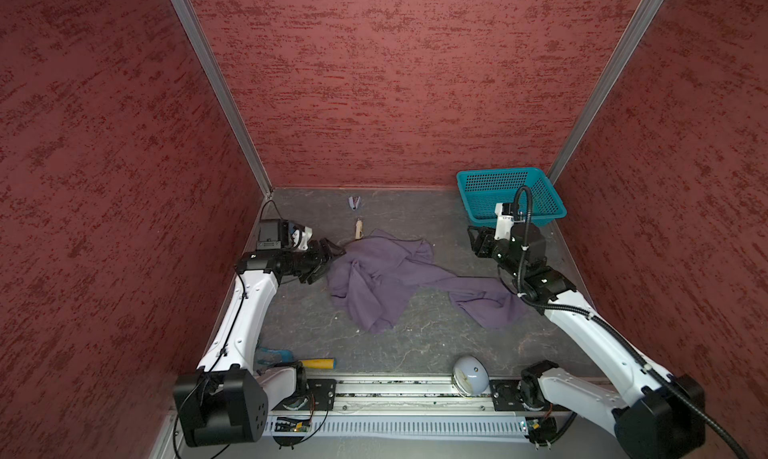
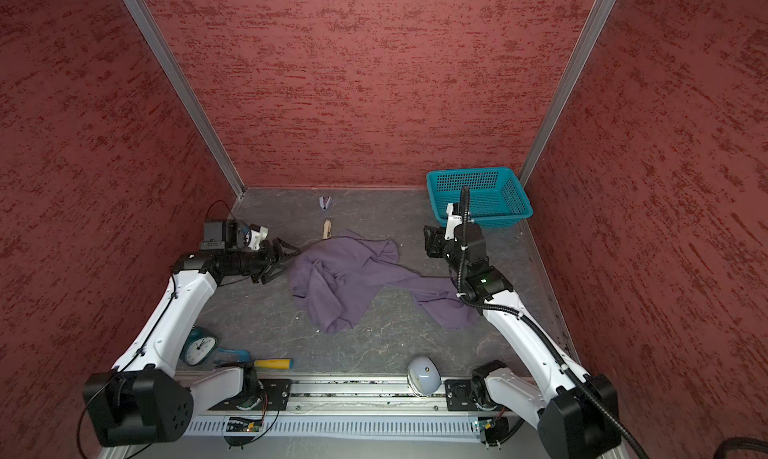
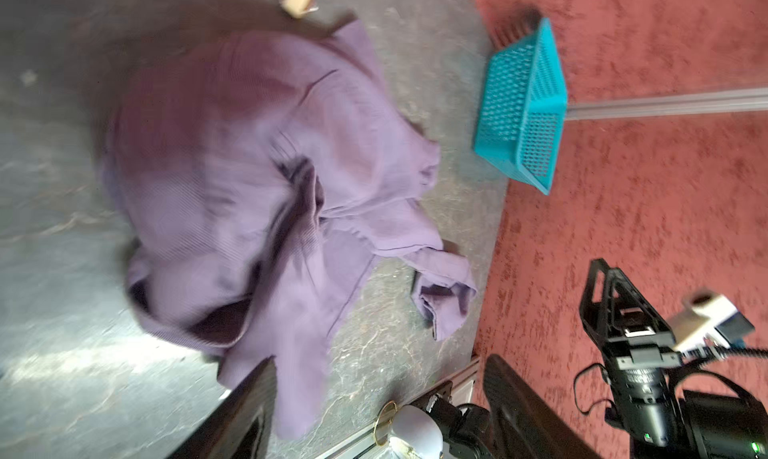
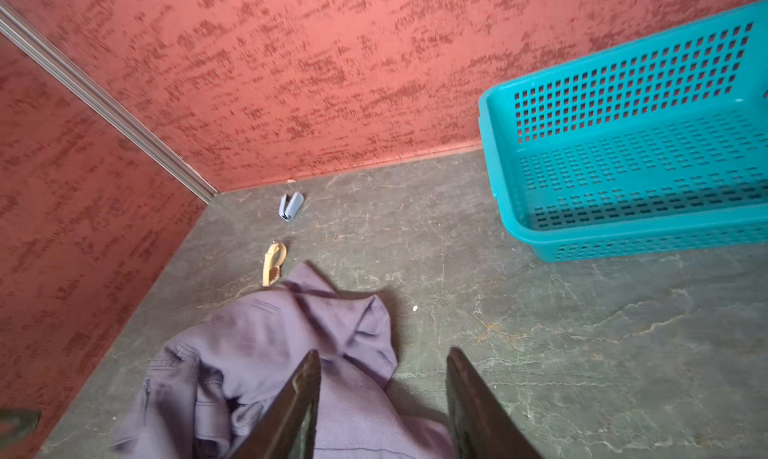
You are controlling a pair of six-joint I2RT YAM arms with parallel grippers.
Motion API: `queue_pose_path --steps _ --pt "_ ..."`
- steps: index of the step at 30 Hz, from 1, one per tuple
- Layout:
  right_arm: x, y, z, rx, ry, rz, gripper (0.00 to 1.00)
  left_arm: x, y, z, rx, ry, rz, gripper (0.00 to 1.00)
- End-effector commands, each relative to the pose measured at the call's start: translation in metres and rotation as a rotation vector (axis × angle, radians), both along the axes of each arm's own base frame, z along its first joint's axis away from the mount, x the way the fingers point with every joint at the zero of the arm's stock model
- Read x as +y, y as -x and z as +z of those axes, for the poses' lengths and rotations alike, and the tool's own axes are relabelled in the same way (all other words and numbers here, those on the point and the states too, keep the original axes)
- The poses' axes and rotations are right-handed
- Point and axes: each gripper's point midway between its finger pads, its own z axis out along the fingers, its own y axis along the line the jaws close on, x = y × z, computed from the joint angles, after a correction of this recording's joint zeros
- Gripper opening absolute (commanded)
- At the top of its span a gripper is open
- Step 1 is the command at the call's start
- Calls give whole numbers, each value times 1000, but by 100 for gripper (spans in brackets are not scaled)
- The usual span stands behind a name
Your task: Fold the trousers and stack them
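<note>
Two pairs stand open and empty: left fingers [image 3: 245, 415] just left of the bunched trousers [image 1: 374, 278], judged nearer; right fingers [image 4: 299, 394] near the leg trailing right along the left-right long axis.

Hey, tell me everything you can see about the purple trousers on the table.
The soft lavender-grey cloth trousers lie crumpled and unfolded on the dark grey marbled tabletop. The bulk is bunched in creases at left; one leg trails right, another part points toward the front. A pocket slit shows. The open left claw sits beside its left edge, holding nothing.
</note>
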Motion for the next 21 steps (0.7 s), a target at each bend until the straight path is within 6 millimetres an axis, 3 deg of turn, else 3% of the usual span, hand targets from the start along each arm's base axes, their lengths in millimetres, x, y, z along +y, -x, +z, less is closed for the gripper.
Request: queue_pose_path --steps 1,4,6,9,13,16,21 --pt "8 -8 21 -39 -5 29 50 11 -1 36 -136 -64 9 81" --pt "26 -12 8 4 95 58 41 19 -3 37 -125 -118 31 80" --pt "52 -10 -9 36 220 107 36 15 -4 28 -93 -125 19 78" --pt "94 -6 -40 101 279 230 36 1 -5 5 -25 -191 -35 79" --pt "134 -10 -65 157 184 334 40 -21 -12 -23 34 -339 -126 82" --pt "154 -16 -72 173 130 377 42 -36 -22 -48 93 -429 -184 83" --pt "171 -24 -90 217 118 413 56 -44 -25 -89 193 -537 -234 83"
